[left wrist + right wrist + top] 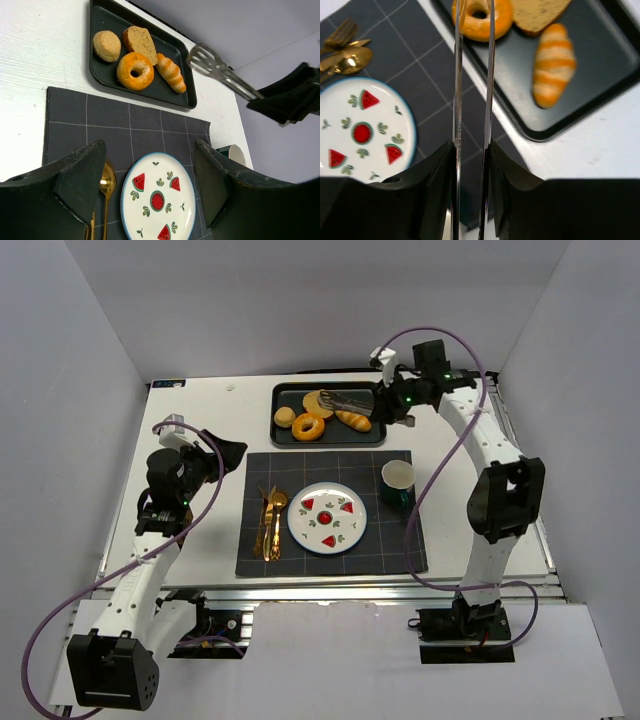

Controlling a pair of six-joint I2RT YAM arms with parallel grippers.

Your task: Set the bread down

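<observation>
A black tray [375, 436] at the back holds a round bun [285, 418], a glazed donut [308, 427], a bread slice [319, 402] and a striped croissant [353, 420]. My right gripper [392, 405] is shut on metal tongs [350, 401], whose tips hover over the bread slice; the two tong arms [472, 100] run between its fingers. My left gripper [232, 454] is open and empty, left of the mat, above the table. The watermelon plate [326, 517] lies empty on the dark placemat [400, 540] and shows between the left fingers [157, 200].
Gold cutlery [270, 522] lies on the mat left of the plate. A green cup [398, 483] stands on the mat's right side. White walls enclose the table on three sides.
</observation>
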